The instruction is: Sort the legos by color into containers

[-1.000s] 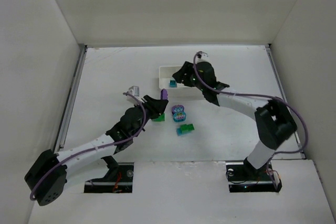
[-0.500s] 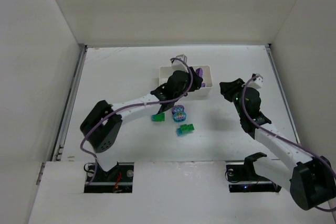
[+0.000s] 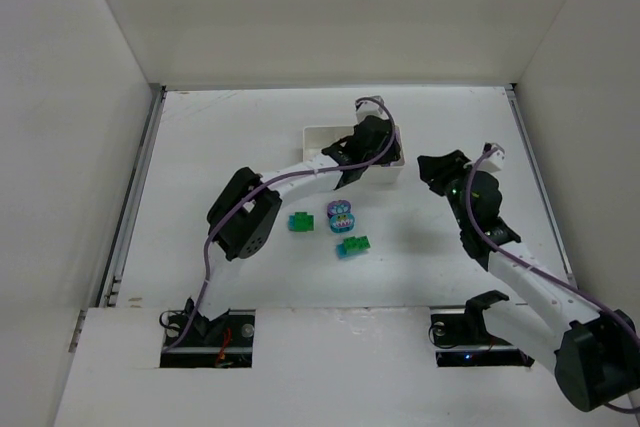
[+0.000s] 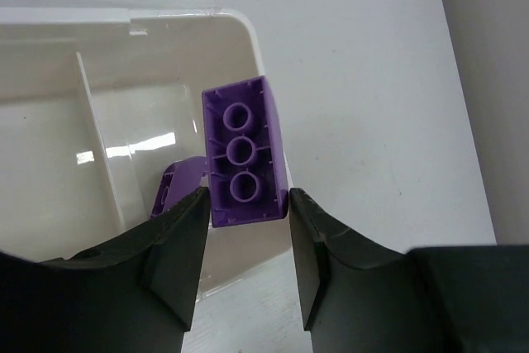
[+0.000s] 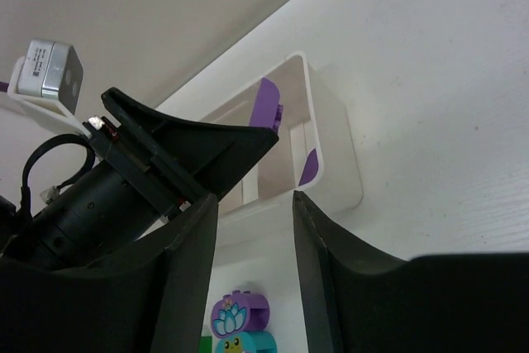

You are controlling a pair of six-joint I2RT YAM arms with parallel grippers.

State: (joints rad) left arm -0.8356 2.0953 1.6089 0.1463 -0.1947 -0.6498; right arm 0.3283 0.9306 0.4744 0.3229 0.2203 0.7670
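Observation:
The white tray (image 3: 314, 133) stands at the table's middle back. My left gripper (image 3: 378, 143) hovers over its right compartment, shut on a purple lego (image 4: 244, 155) at the fingertips (image 4: 246, 196). A second purple lego (image 4: 176, 189) lies in that compartment below it. On the table lie a green lego (image 3: 300, 221), a purple-and-teal clump (image 3: 341, 214) and a green-and-teal clump (image 3: 352, 245). My right gripper (image 3: 433, 169) hangs to the right of the tray, open and empty (image 5: 254, 200). It faces the tray (image 5: 335, 146) and the clump (image 5: 241, 324).
The left arm lies across the tray's middle and hides what is inside there. White walls enclose the table at the back and both sides. The right arm's forearm stretches along the table's right side.
The left gripper carried the purple lego from beside the loose legos up to the tray, then along it to the right end. The right arm left the tray and drew back right.

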